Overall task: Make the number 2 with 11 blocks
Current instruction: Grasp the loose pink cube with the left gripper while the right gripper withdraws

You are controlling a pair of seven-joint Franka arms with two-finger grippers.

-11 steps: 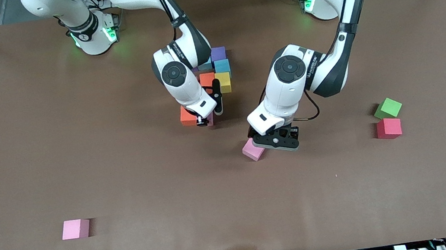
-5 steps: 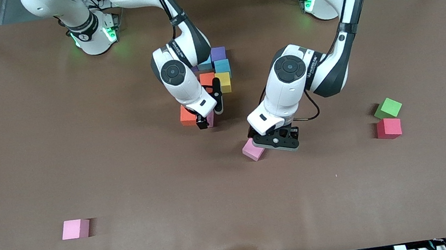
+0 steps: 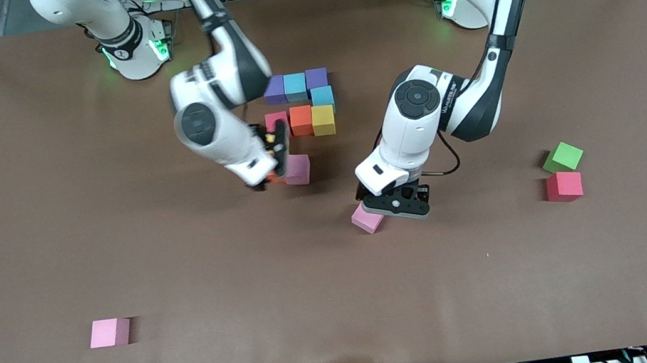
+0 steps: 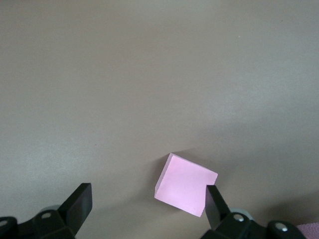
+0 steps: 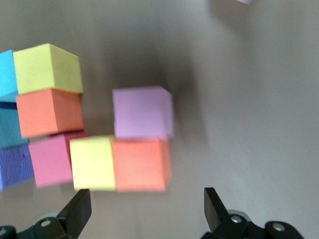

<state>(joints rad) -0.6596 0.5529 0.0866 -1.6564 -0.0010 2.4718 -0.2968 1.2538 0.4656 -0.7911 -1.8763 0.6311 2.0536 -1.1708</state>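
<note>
The partly built number 2 (image 3: pixel 300 104) lies mid-table: purple, cyan, purple, then cyan (image 3: pixel 322 95), then rose-red, orange and yellow (image 3: pixel 323 119). In the right wrist view a yellow block (image 5: pixel 93 163) adjoins the rose-red one (image 5: pixel 50 159), followed by orange (image 5: pixel 140 164) with a pink block (image 5: pixel 143 112) beside it. My right gripper (image 3: pixel 271 162) (image 5: pixel 145 206) hangs open and empty above the orange block, next to that pink block (image 3: pixel 297 169). My left gripper (image 3: pixel 396 204) (image 4: pixel 147 201) is open and high above another pink block (image 3: pixel 368 218) (image 4: pixel 185 184).
A third pink block (image 3: pixel 109 332) lies alone near the front camera, toward the right arm's end. A green cube (image 3: pixel 562 157) and a deep red cube (image 3: pixel 564 185) sit together toward the left arm's end.
My right gripper has opened, letting go of the pink block beside the orange one, and swung up and away toward its own end. The left arm has barely shifted.
</note>
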